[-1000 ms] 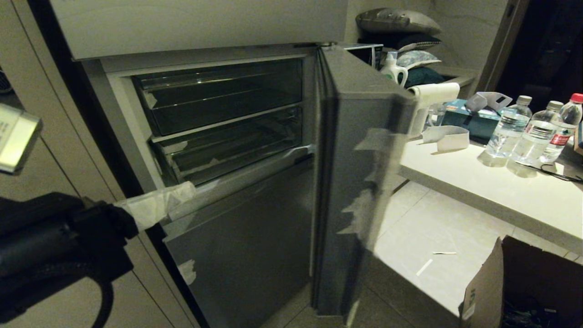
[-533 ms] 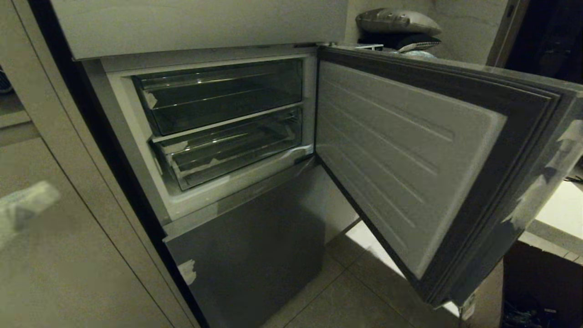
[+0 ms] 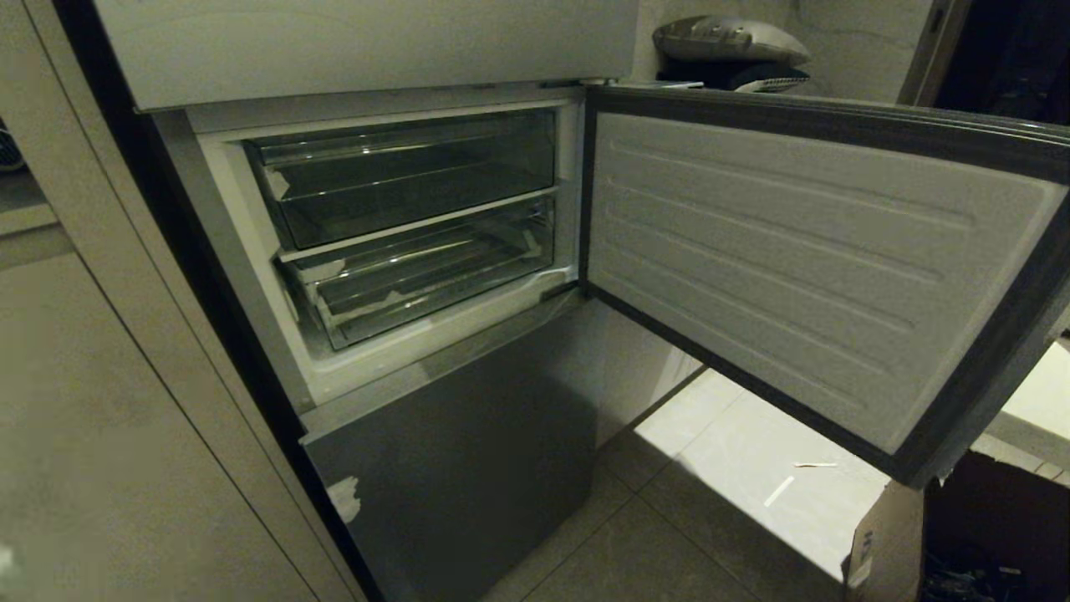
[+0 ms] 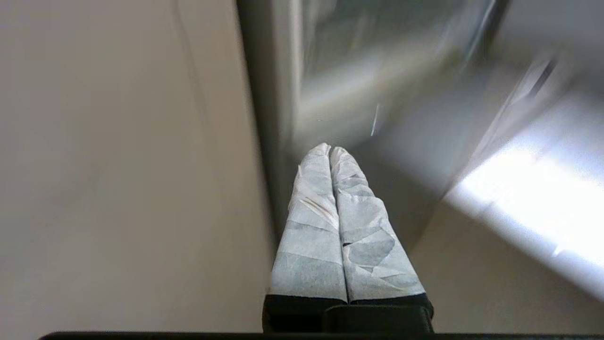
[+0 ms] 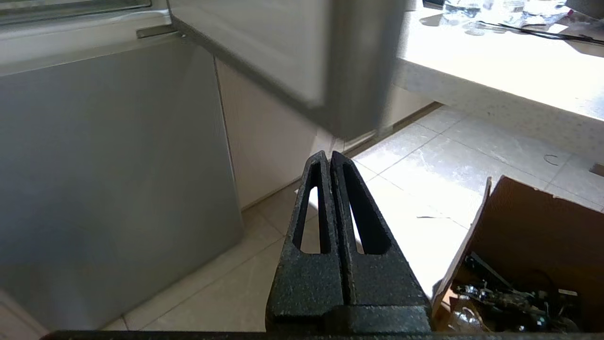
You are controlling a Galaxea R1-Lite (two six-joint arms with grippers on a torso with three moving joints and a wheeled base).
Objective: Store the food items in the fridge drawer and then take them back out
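- My left end effector (image 4: 330,150) is pressed shut on nothing; the right end effector (image 5: 326,158) too.
- The drawer (image 3: 418,280) sits pushed in, above and beyond both.
- It looks rigid, light, slick: I'd hook its front lip.
- No food visible.

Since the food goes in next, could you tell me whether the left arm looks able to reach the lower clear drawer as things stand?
Probably yes: the fridge door is swung wide, leaving the lower drawer unblocked. The left gripper is shut, empty and off beside the fridge.
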